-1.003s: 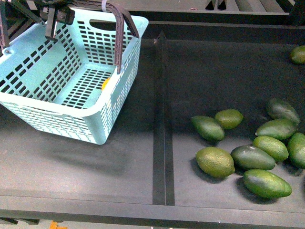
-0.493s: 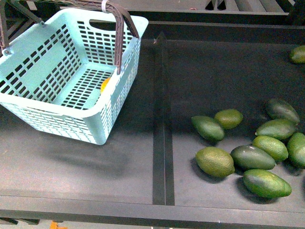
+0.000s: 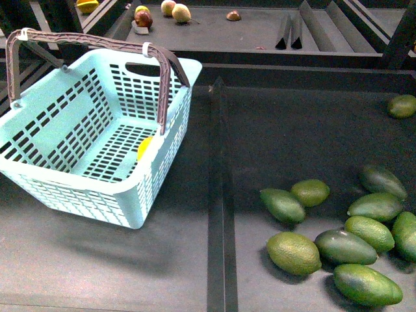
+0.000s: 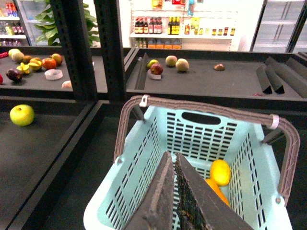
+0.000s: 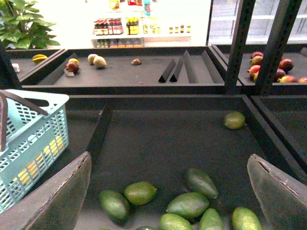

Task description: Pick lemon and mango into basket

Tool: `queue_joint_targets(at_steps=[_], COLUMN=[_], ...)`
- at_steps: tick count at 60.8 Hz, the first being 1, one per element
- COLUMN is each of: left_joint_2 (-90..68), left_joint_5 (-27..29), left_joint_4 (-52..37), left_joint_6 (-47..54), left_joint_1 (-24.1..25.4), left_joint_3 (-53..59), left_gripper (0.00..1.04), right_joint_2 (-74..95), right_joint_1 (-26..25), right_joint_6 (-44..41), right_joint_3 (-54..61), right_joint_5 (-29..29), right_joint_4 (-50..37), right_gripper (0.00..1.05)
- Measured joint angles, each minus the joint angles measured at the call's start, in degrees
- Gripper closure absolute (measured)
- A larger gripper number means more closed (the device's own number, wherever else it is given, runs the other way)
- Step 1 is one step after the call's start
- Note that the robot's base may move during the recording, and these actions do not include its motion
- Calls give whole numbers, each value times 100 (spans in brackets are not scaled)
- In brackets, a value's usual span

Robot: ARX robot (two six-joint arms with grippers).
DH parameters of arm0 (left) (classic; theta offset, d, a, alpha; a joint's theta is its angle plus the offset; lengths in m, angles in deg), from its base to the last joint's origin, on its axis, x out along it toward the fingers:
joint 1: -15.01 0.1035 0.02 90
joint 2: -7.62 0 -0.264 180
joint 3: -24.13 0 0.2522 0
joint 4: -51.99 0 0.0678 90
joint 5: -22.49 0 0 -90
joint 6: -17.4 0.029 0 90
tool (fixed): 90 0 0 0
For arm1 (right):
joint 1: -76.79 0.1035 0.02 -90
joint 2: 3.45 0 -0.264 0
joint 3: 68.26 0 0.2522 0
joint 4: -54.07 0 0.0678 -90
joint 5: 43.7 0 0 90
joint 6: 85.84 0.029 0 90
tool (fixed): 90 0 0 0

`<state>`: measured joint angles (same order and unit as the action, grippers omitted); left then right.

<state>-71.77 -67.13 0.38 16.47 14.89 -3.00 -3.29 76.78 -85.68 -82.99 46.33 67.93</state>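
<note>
Front: basket sits at the surface's far-left corner, handle swung up. One yellow fruit shows inside, against the wall facing the divider. Neither arm in frame. The green pile is at the near-right, past the divider, with one stray green fruit at the far-right edge. Risk: they're all green ovals, lemon vs mango is hard to tell, so you could grab the wrong one. They also touch, so closing on one prob rolls its neighbours.

L wrist: left gripper fingers pressed together, nothing between them, hanging over the basket. Yellow fruit plus an orange one lie on the floor inside. Handle arches across the opening: if you drop straight in w/ the next fruit you may clip it, and the basket looks light enough to shift.

R wrist: right gripper fingers spread wide, empty, above the green fruit. Basket is well off toward the left edge. The carry crosses the raised divider; go low and you could snag it.
</note>
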Motion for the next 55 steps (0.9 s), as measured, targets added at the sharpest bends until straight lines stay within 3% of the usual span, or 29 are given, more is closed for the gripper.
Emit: queue_joint_targets(at_steps=[23,55], left_joint_2=[1934,4900], left_joint_5=[-39,-39], left_joint_4=[1038,3547], left_joint_6=[11,26], left_joint_1=[0,0], left_joint_3=[896,1248], left_gripper=[101,101], right_joint_2=[0,0], right_joint_1=[0,0], right_joint_6=[0,0], right_joint_3=[0,0], right_joint_5=[-4,-2], right_joint_4=[0,0], right_gripper=[9,9])
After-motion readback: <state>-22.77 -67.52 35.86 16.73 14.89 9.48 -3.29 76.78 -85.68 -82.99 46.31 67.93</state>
